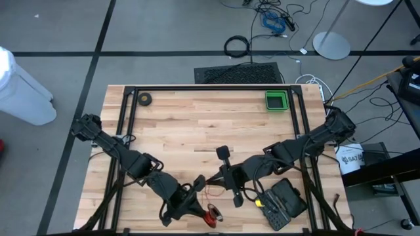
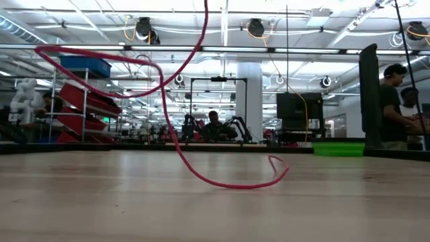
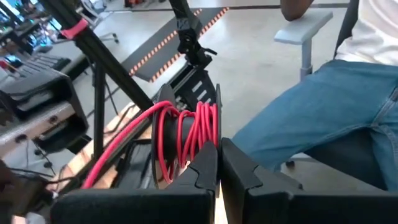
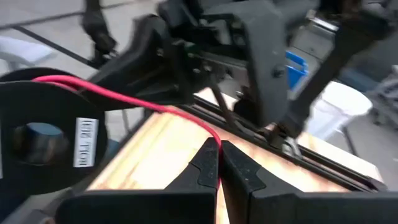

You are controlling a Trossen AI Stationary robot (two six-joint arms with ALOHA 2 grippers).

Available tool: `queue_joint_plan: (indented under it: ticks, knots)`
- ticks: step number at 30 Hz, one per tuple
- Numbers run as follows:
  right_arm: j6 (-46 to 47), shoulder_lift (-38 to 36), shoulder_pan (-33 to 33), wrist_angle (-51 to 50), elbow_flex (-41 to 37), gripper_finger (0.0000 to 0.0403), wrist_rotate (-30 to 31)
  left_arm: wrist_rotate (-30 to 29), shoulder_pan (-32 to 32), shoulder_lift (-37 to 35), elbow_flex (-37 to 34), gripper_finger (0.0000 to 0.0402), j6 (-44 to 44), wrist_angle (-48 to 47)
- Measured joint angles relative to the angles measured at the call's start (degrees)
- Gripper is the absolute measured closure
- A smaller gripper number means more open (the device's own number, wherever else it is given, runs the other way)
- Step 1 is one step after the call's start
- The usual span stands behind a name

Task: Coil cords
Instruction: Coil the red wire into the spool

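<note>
The thin red cord (image 2: pixel 176 144) hangs in loose loops above the table, and its lowest loop (image 2: pixel 250 184) hangs clear of the wood. Part of it is wound on a small black reel (image 3: pixel 186 134), which shows near the table's front edge (image 1: pixel 211 215). My left gripper (image 3: pixel 219 167) is shut on that reel and stands near the front edge in the high view (image 1: pixel 201 208). My right gripper (image 4: pixel 219 149), just behind it toward the table's middle (image 1: pixel 214 179), is shut on the cord a short way from the reel (image 4: pixel 43 134). My left gripper pinches the rim of the reel's black side disc (image 3: pixel 215 127) between its two fingertips (image 3: pixel 202 171). The fingers come at it about level. The reel stands on edge, lifted clear of the table, with red turns around its core. My right gripper pinches a single strand of the red cord (image 4: pixel 210 135) between its fingertips (image 4: pixel 205 163). The fingers lie across the strand, slanting slightly down. From the pinch the strand runs almost straight to the reel's rim (image 4: pixel 59 79).
A green bin (image 1: pixel 276 99) and a small black ring roll (image 1: pixel 144 99) sit at the table's far edge. A black device with yellow parts (image 1: pixel 282 203) lies at the near right. Black frame rails (image 1: pixel 125 124) run along both sides. A seated person's leg (image 3: pixel 311 130) shows beyond the front edge.
</note>
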Motion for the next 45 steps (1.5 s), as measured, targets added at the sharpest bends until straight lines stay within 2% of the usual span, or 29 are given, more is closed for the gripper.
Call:
queue_joint_plan:
  ticks: [5,13,20,29,37,40,45]
  knots:
    - [0.1,1.1,-0.4,2.0,0.0,0.0403,-6.2,0.0,-0.2,0.0,0.0,0.0393,1.9,1.0]
    - [1.2,3.0,-1.6,2.5,0.0,0.0403,-7.5,-0.2,-3.0,0.0,0.0,0.0393,6.3,3.7]
    - [2.8,4.0,-3.0,2.8,0.0,0.0403,-12.4,-2.2,-5.1,0.0,0.0,0.0393,9.9,7.0]
    - [6.5,3.9,-2.9,-2.0,0.1,0.0403,-12.5,-19.7,-7.8,-1.0,0.0,0.0393,8.7,7.8]
    - [11.8,2.4,-2.3,-8.9,0.1,0.0403,-12.0,-35.2,-10.6,-5.0,0.0,0.0393,0.4,2.6]
    - [14.1,0.8,-1.1,-12.2,0.1,0.0403,-8.3,-40.4,-11.3,-6.1,0.0,0.0393,-2.4,-0.4]
    - [17.4,-1.6,1.8,-17.2,0.1,0.0403,0.3,-44.6,-11.4,-6.9,0.0,0.0393,-6.0,-3.8]
